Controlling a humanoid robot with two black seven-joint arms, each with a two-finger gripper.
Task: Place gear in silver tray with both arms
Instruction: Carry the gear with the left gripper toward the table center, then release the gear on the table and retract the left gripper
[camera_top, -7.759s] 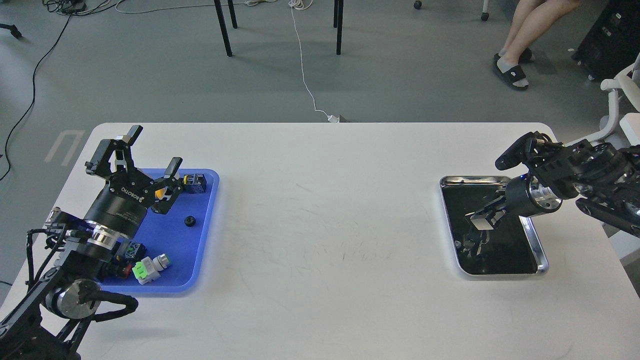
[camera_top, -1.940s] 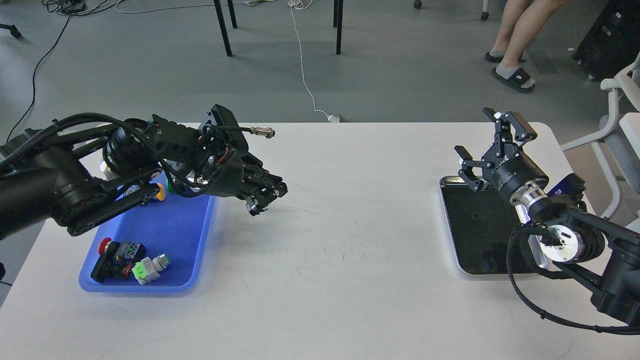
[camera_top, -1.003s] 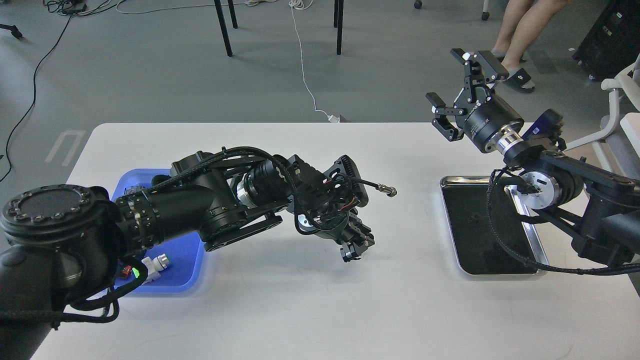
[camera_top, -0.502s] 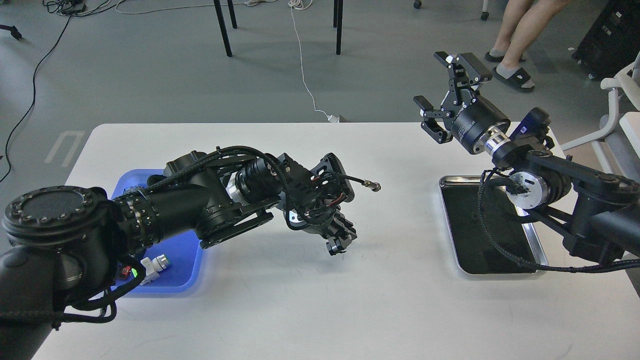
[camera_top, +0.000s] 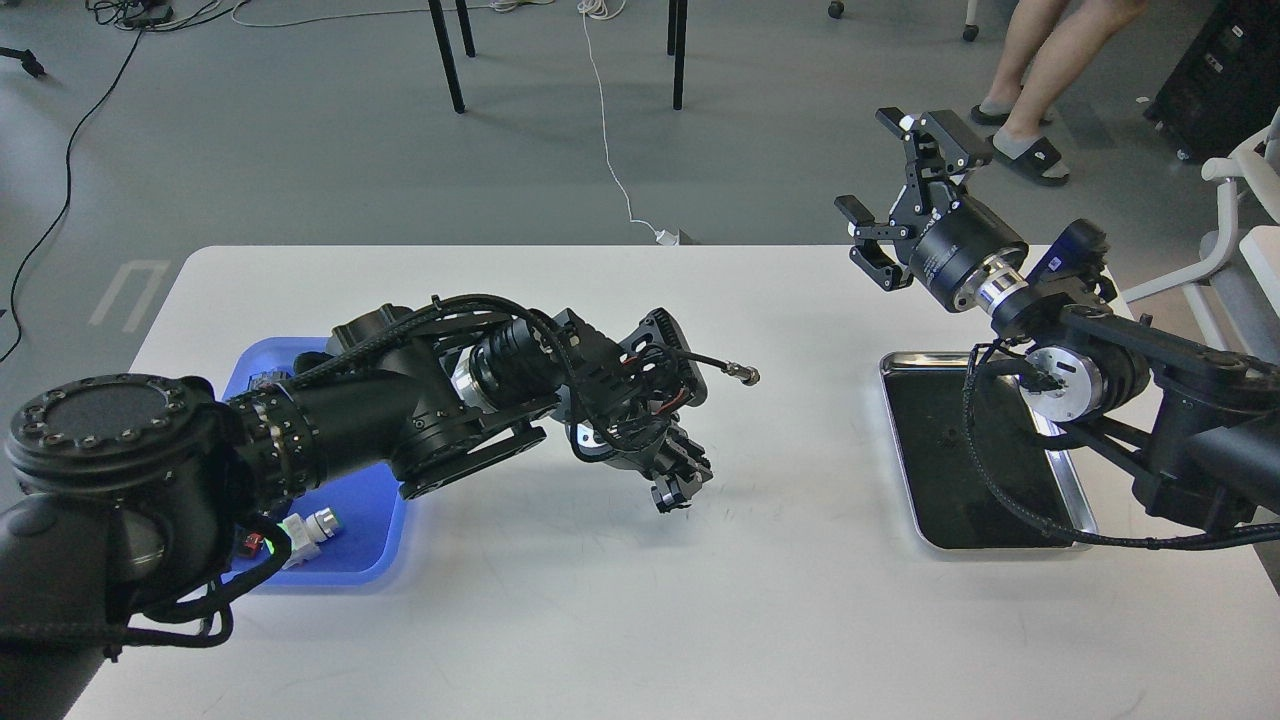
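Silver tray (camera_top: 1079, 512), shiny rim, dark mirror bottom, holds nothing; blue plastic tray (camera_top: 375, 540) at left holds small parts. Right gripper (camera_top: 898, 190) spread wide; left gripper (camera_top: 678, 489) closure cannot be told.

left gripper (camera_top: 672, 488) pointing down, right gripper (camera_top: 893, 198) agape

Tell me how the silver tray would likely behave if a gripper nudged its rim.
The silver tray looks like thin polished metal lying flat on the smooth white table, so it would probably slide rather than tip. Its low, rounded rim offers little to grip. It appears stiff and fairly light.
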